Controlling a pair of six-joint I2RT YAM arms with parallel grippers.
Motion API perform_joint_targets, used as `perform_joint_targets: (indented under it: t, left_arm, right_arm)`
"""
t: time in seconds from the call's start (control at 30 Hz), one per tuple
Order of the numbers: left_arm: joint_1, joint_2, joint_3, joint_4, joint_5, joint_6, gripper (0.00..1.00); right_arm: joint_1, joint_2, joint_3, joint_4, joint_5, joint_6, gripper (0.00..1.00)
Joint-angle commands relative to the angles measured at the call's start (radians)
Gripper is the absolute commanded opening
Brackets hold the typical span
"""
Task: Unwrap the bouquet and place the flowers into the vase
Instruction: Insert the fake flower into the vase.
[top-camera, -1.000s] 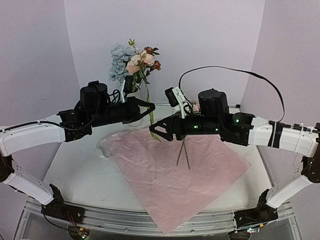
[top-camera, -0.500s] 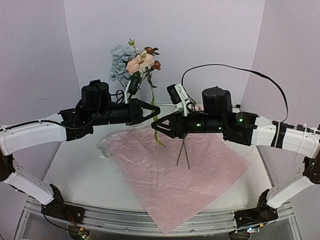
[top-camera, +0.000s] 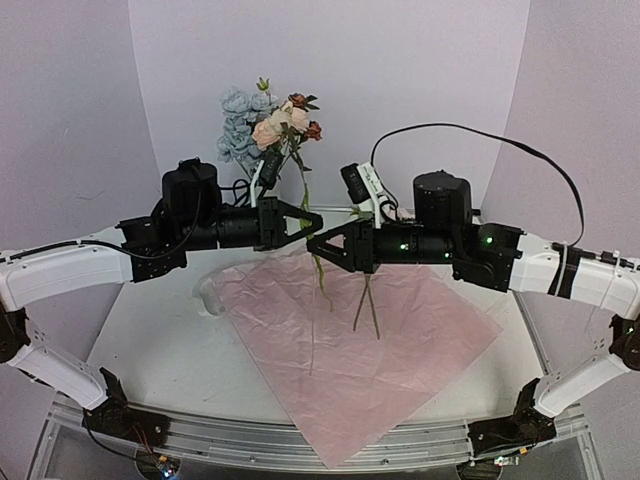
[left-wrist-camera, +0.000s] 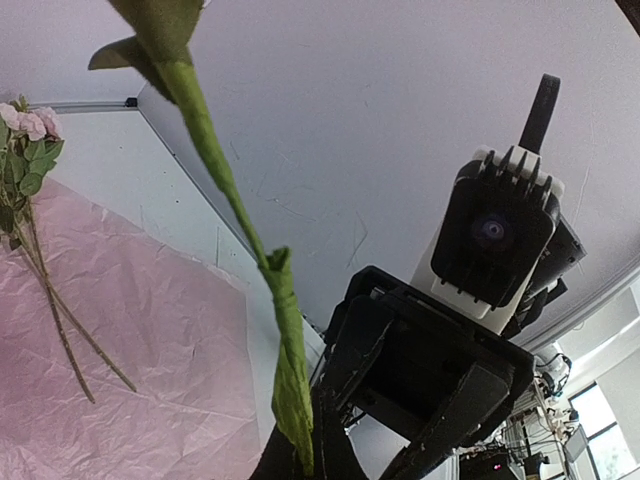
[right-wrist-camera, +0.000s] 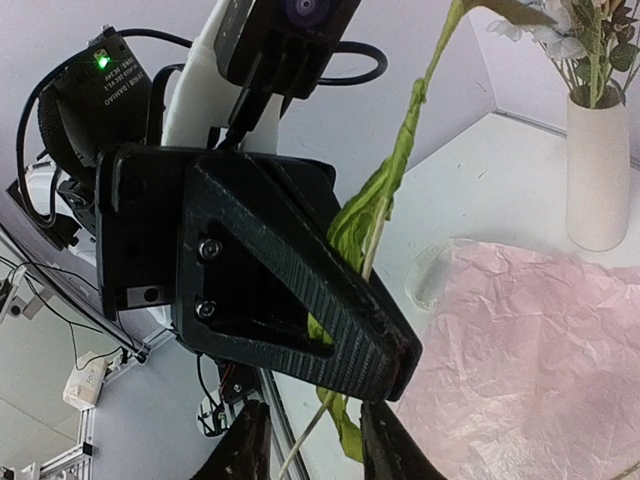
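Note:
My left gripper (top-camera: 314, 222) is shut on a green flower stem (top-camera: 322, 275) and holds it upright above the table. In the left wrist view the stem (left-wrist-camera: 215, 170) rises from between the fingers. My right gripper (top-camera: 317, 244) faces it tip to tip. Its jaws stand apart on either side of the stem and leaf (right-wrist-camera: 405, 150) below the left fingers (right-wrist-camera: 300, 290). The off-white vase (right-wrist-camera: 598, 170) holds several flowers (top-camera: 240, 125); my left arm mostly hides it in the top view. The bouquet is unwrapped: its pink paper (top-camera: 400, 350) lies flat.
Two more flowers (top-camera: 366, 305) lie on the pink paper under my right arm, pink blooms (left-wrist-camera: 25, 125) toward the back. A clear round object (top-camera: 206, 296) sits at the paper's left edge. Lilac walls close in the back and both sides.
The left gripper carried the stem to the right, toward the middle. The right gripper stayed about where it was and its jaws narrowed around the stem.

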Motion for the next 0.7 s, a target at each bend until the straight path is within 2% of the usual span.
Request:
perform_joint_targets:
  t: [0.0, 0.1, 0.2, 0.47, 0.6, 0.67]
  left_arm:
    - [-0.006, -0.044, 0.029, 0.032, -0.024, 0.022, 0.00]
    - [-0.008, -0.046, 0.031, 0.033, -0.019, 0.022, 0.00]
    - [-0.010, -0.043, 0.035, 0.036, -0.009, 0.018, 0.00]
    - [-0.020, -0.042, 0.037, 0.061, 0.032, 0.019, 0.00]
    - [-0.021, -0.040, 0.033, 0.074, 0.046, 0.015, 0.00]
    - [-0.022, -0.038, 0.033, 0.078, 0.051, 0.012, 0.00]
  right_arm:
    - [0.003, -0.033, -0.014, 0.054, -0.018, 0.001, 0.38]
    - [0.003, -0.035, -0.026, 0.054, -0.018, -0.001, 0.44]
    - [0.003, -0.034, -0.031, 0.054, -0.023, -0.006, 0.45]
    - [0.003, -0.029, -0.020, 0.056, -0.037, -0.006, 0.32]
    - [0.003, -0.026, -0.018, 0.061, -0.051, -0.005, 0.30]
    - [0.003, -0.025, -0.018, 0.063, -0.056, -0.004, 0.26]
